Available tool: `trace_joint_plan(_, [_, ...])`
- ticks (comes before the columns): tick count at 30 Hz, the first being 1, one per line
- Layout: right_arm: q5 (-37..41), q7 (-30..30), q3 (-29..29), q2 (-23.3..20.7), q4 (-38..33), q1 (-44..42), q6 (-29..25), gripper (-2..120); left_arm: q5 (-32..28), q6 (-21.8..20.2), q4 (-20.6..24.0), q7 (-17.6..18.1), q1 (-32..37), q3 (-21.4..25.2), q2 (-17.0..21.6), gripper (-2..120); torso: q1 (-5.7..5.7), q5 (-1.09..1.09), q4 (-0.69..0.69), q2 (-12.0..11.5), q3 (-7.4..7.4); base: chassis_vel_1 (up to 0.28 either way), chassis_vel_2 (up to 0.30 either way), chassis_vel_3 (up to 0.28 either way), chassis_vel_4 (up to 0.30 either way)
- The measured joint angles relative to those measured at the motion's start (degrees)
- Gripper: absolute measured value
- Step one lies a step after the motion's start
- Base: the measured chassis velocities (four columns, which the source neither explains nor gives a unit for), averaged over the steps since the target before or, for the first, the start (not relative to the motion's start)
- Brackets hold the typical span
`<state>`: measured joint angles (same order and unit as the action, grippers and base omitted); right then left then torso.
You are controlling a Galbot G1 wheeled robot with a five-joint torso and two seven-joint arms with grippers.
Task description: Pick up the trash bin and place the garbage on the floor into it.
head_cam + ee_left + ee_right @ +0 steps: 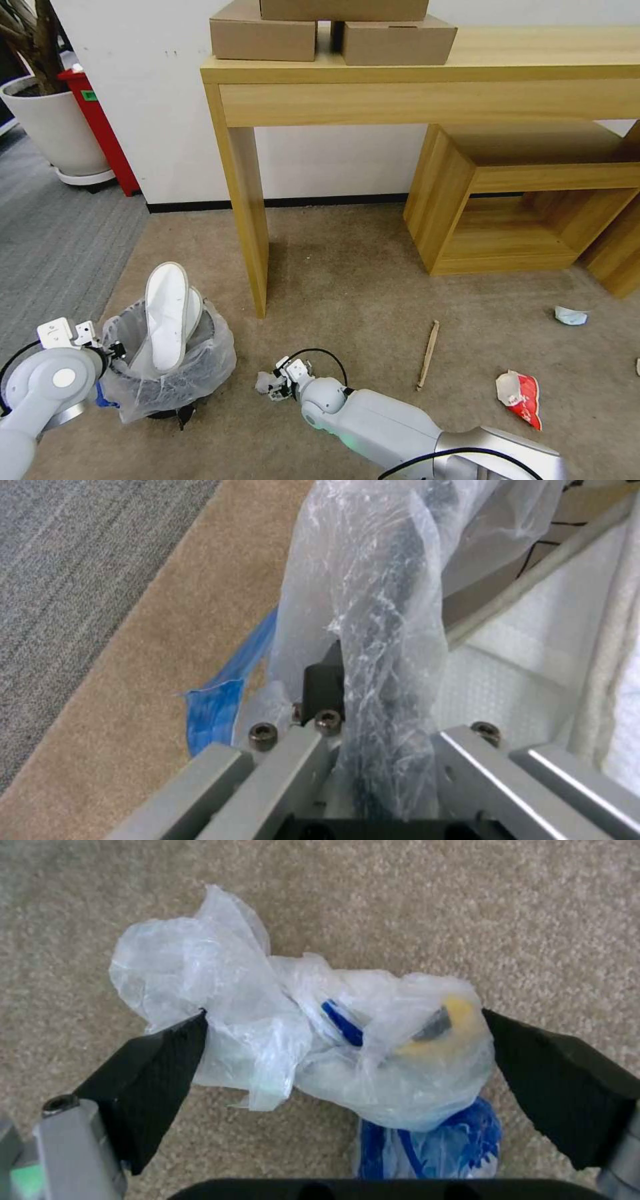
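Right fingers (567,1090): spread wide, crumpled clear wrapper (313,1040) lying between them on the beige carpet (467,905).
Left fingers (325,685): pinching the trash bin (170,373) rim through its liner.
Bin: white slipper (167,313) standing inside.

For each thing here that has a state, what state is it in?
Trash bin: upright on the carpet, its rim gripped by the left claw.
White slippers: standing on end in the bin.
Clear plastic wad: on the carpet, between the open fingers of the right claw.
Wooden stick: lying flat.
Red wrapper: crumpled on the carpet.
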<state>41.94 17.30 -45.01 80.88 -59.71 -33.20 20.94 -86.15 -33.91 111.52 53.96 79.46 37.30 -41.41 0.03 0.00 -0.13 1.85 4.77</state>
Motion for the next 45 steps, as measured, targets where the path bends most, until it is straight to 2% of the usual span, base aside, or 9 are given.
trace_joint_plan(3, [-0.06, 0.0, 0.06, -0.08, 0.23, -0.08, -0.13, 99, 0.06, 0.01, 0.0, -0.02, 0.01, -0.08, -0.07, 0, 0.0, 0.0, 0.0, 0.0, 0.0, 0.0, 0.0, 0.0, 0.0])
trace_joint_plan(8, [0.2, -0.03, 0.48, -0.47, 0.12, -0.2, -0.31, 82, 0.15, 0.05, 0.24, -0.03, 0.08, -0.12, -0.12, 0, 0.0, -0.01, 0.0, 0.0, 0.0, 0.0, 0.0, 0.0, 0.0])
trace_joint_plan(10, [0.33, -0.03, 0.53, -0.51, 0.04, -0.2, -0.33, 81, 0.15, 0.06, 0.28, -0.03, 0.09, -0.12, -0.12, 0, 0.0, 0.0, -0.01, 0.0, 0.0, 0.0, 0.0, 0.0, 0.0])
trace_joint_plan(13, [0.58, -0.02, 0.6, -0.55, -0.15, -0.19, -0.44, 66, 0.18, 0.1, 0.36, -0.03, 0.13, -0.13, -0.11, 0, 0.0, 0.0, -0.01, 0.0, 0.0, 0.0, 0.0, 0.0, 0.0])
trace_joint_plan(18, [0.94, -0.02, 0.65, -0.64, -0.5, -0.1, -0.45, 52, 0.21, 0.15, 0.44, -0.02, 0.21, -0.13, -0.08, 0, 0.0, 0.0, 0.0, 0.0, 0.0, 0.0, 0.0, 0.0, 0.0])
trace_joint_plan(21, [1.22, -0.04, 0.75, -0.72, -0.91, -0.13, -0.5, 36, 0.21, 0.2, 0.64, -0.02, 0.32, -0.04, -0.02, 0, 0.0, 0.0, 0.0, 0.0, 0.0, 0.0, 0.0, 0.0, 0.0])
trace_joint_plan(30, [1.73, -0.44, 2.23, -1.81, -2.75, -0.71, -0.61, 1, 0.18, 0.2, 0.84, -0.01, 0.59, 0.34, 0.07, 0, 0.0, 0.0, 0.0, 0.0, 0.0, 0.0, 0.0, 0.0, 0.0])
trace_joint_plan(39, [0.73, -0.52, 5.86, -2.5, -4.99, -1.73, -1.39, 0, 0.16, 0.04, 0.85, -0.06, 0.59, -0.04, 0.25, 0, 0.0, 0.0, 0.0, 0.0, 0.0, 0.0, 0.0, 0.0, 0.0])
trace_joint_plan(45, [-0.14, -0.37, 11.76, -4.96, -14.25, -1.32, -2.56, 0, 0.21, -0.11, 0.76, -0.22, 0.72, -0.23, 0.26, 0, 0.0, 0.0, 0.0, 0.0, 0.0, 0.0, 0.0, 0.0, 0.0])
